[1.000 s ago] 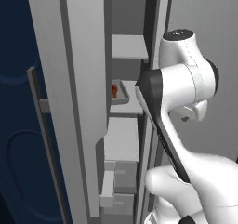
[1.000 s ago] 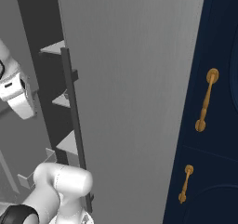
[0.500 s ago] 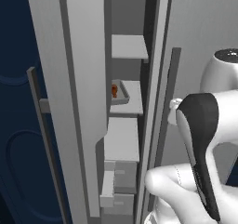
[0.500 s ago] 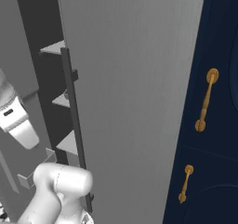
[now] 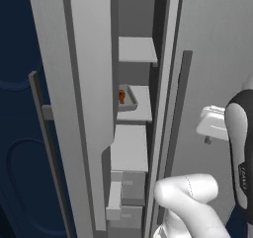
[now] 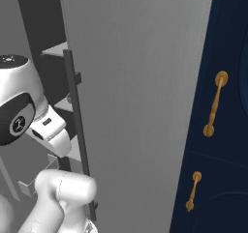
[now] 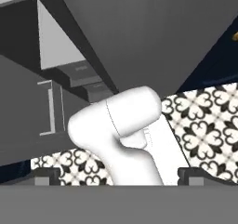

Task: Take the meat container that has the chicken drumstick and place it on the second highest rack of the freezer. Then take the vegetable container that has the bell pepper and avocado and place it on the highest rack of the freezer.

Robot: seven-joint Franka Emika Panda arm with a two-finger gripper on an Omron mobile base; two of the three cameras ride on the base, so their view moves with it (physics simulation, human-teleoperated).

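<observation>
The freezer (image 5: 94, 108) stands open, with its flat grey shelves in the gap. The topmost slab in view (image 5: 137, 49) is bare. On the slab below it (image 5: 138, 109) rests a shallow grey tray (image 5: 129, 99) holding the small reddish-brown chicken drumstick (image 5: 121, 96). My gripper (image 7: 118, 175) is open, its dark fingertips (image 7: 46, 174) wide apart with nothing between them, and it looks down at the floor. The white hand (image 5: 215, 123) hangs outside the freezer, right of the door's bar handle (image 5: 175, 133). The bell pepper and avocado container is out of view.
Grey drawers (image 5: 126, 195) sit under a third slab (image 5: 129, 148). The freezer's grey door (image 6: 135, 82) and its dark bar handle (image 6: 77, 130) stand just beside my hand (image 6: 48, 130). A navy cabinet with brass handles (image 6: 214, 104) is at the right. Patterned tile floor (image 7: 204, 121) lies below.
My arm has drawn back from in front of the shelves and swung right and down, outside the door. The tray with the drumstick has stayed on its shelf.
</observation>
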